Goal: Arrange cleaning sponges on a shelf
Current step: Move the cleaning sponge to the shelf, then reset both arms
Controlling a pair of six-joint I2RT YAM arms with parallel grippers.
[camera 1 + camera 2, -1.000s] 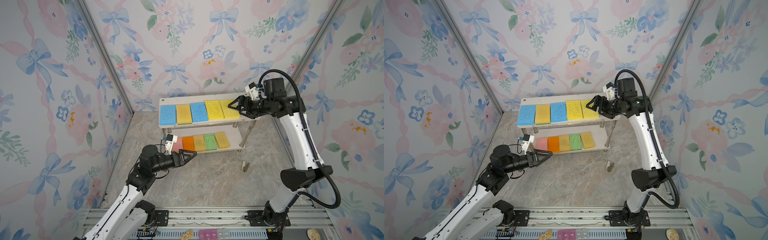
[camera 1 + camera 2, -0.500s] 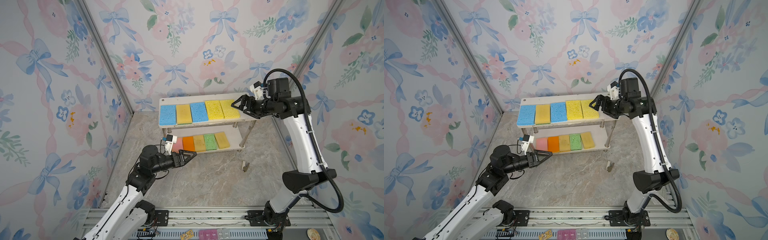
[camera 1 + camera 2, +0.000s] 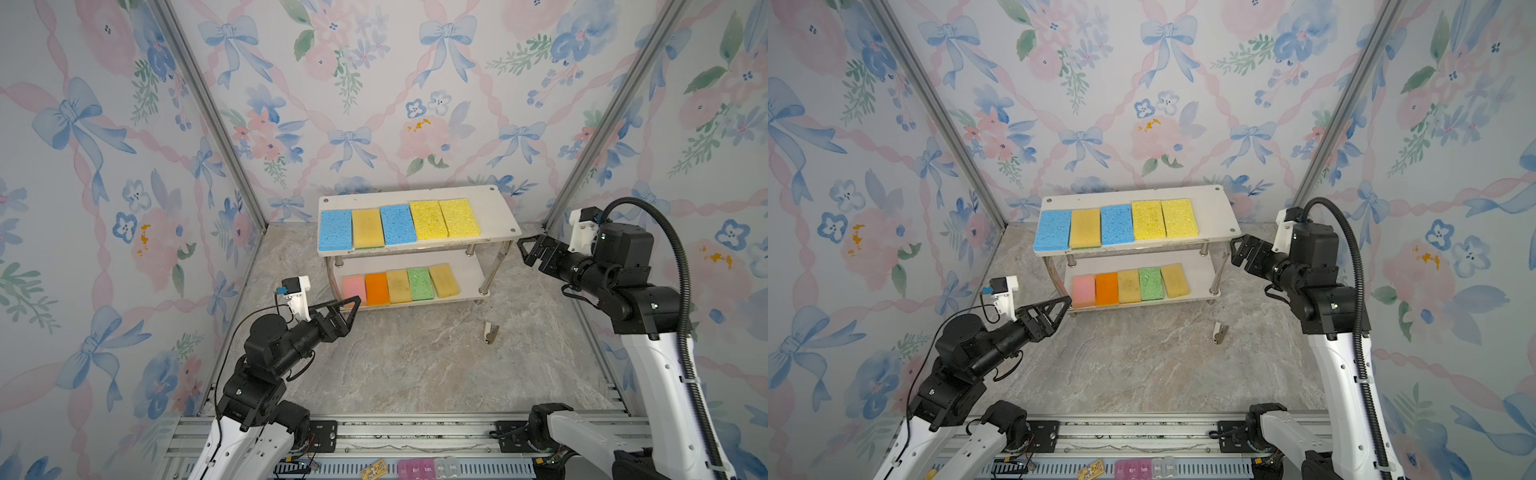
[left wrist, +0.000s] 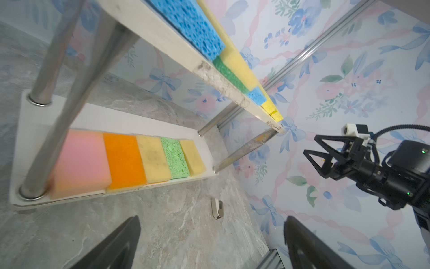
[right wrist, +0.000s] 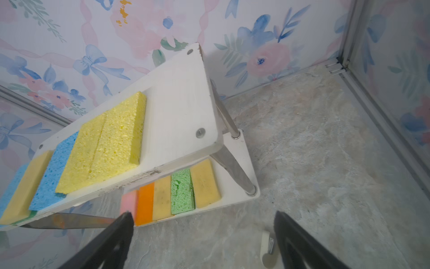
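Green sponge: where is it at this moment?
In a top view the green sponge lies flat on the shelf's lower board, fourth from the robot's left, between two mustard sponges.

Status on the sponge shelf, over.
Left gripper open, empty; right gripper open, empty. Shelf: five sponges on top board, five on lower board. Small grey clip on floor, clear of shelf.
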